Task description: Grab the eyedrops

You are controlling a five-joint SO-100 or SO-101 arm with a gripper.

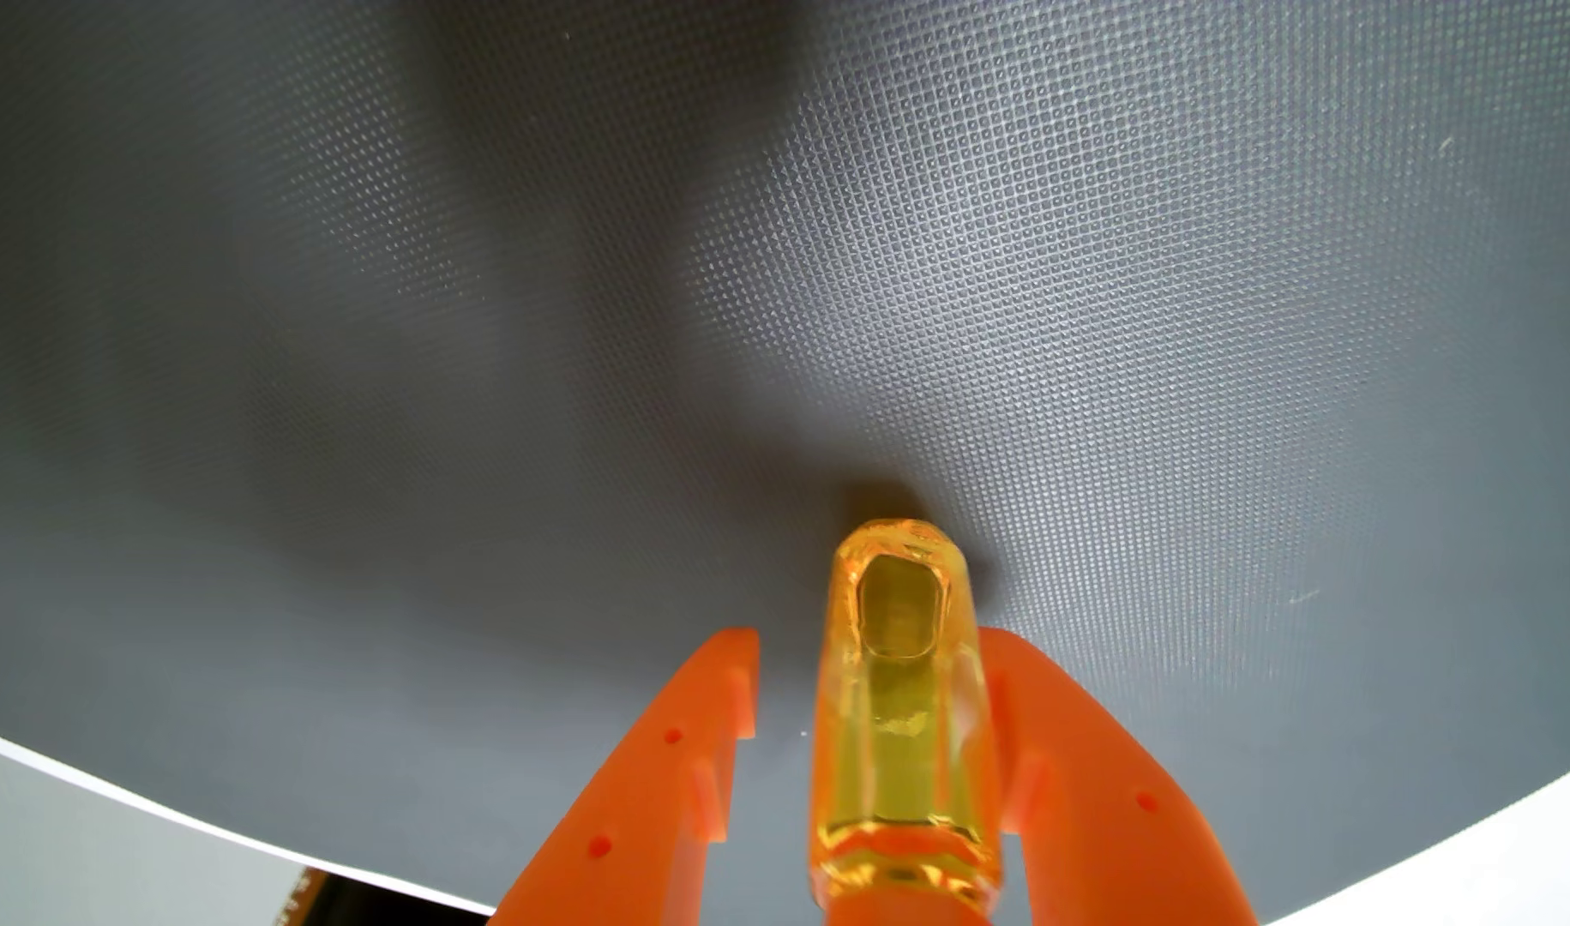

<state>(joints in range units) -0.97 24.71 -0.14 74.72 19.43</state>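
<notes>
Your orange pincer [870, 659] stands wide around the amber eyedrops [901, 703], which lie on the grey mat [585, 312] near its nearer edge against the view-right finger, so close slowly, letting the left finger meet the bottle squarely.

Below me lies a grey mat [585, 356] with a fine dotted weave, lit brighter on the right and shadowed left. Past its curved edge I see a white surface [68, 846].
</notes>
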